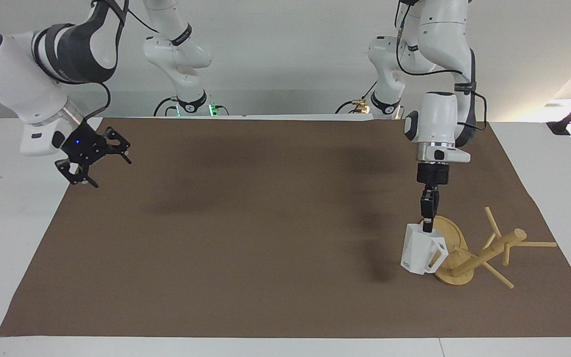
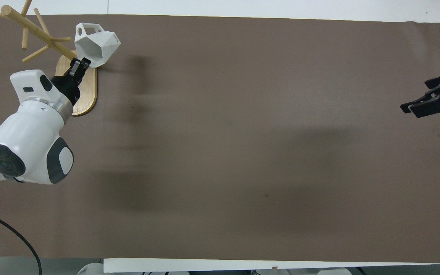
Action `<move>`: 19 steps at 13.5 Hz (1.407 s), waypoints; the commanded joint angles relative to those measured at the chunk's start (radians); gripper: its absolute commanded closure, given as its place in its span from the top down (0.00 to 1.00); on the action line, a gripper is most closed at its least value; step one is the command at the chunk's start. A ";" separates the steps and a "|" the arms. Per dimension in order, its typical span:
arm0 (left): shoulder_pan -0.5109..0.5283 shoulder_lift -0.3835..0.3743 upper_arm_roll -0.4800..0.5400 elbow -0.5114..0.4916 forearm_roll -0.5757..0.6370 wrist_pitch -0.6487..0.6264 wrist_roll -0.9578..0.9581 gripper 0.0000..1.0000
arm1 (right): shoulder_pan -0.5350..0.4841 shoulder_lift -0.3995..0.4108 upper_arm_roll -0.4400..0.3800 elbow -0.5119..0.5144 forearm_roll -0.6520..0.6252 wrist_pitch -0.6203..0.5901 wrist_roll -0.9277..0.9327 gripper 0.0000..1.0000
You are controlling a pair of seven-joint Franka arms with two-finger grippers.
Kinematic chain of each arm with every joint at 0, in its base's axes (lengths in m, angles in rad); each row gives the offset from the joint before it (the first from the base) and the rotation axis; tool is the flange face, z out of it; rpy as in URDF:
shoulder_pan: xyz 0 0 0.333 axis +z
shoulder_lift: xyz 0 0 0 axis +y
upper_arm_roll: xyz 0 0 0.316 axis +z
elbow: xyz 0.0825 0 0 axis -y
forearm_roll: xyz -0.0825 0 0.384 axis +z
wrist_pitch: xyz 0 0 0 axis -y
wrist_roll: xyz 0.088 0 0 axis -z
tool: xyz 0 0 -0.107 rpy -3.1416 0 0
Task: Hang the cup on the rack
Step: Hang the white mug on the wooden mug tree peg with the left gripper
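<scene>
carrying the cup (image 1: 422, 254) by its rim, the left tool (image 1: 428, 229) hangs over the rack (image 1: 469, 250) base; next, thread the handle onto a peg. right tool (image 1: 92, 154) waits wide apart at the bench edge.

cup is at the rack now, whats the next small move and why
Probably carry the cup toward a free peg and line its handle up: the left tool grips its rim over the rack base, unhung. The right tool waits open.
</scene>
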 commanded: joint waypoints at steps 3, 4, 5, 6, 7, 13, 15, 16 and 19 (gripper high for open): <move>0.065 -0.037 -0.009 -0.022 0.020 -0.047 0.046 0.00 | -0.001 0.026 0.009 0.173 -0.143 -0.209 0.369 1.00; 0.066 -0.038 -0.009 -0.022 0.020 -0.073 0.054 0.00 | 0.041 0.030 -0.006 0.176 -0.147 -0.210 0.401 1.00; 0.083 -0.045 -0.009 -0.023 0.020 -0.090 0.065 0.00 | 0.107 0.014 -0.058 0.163 -0.151 -0.206 0.476 1.00; 0.094 -0.046 -0.009 -0.026 0.022 -0.107 0.074 0.00 | 0.117 -0.022 -0.066 0.141 -0.157 -0.204 0.545 1.00; 0.097 -0.048 -0.009 -0.023 0.020 -0.125 0.076 0.00 | 0.120 -0.048 -0.066 0.102 -0.156 -0.206 0.554 1.00; 0.128 -0.048 0.004 0.056 0.020 -0.387 0.152 1.00 | 0.132 -0.070 -0.080 0.049 -0.145 -0.218 0.568 1.00; 0.132 -0.060 0.014 0.093 0.020 -0.597 0.166 1.00 | 0.134 -0.072 -0.080 0.041 -0.145 -0.217 0.567 1.00; 0.137 -0.086 0.014 0.099 0.022 -0.675 0.190 1.00 | 0.129 -0.072 -0.078 0.041 -0.145 -0.217 0.564 1.00; 0.155 -0.140 0.012 0.174 0.025 -1.012 0.405 1.00 | 0.135 -0.070 -0.078 0.041 -0.145 -0.217 0.561 1.00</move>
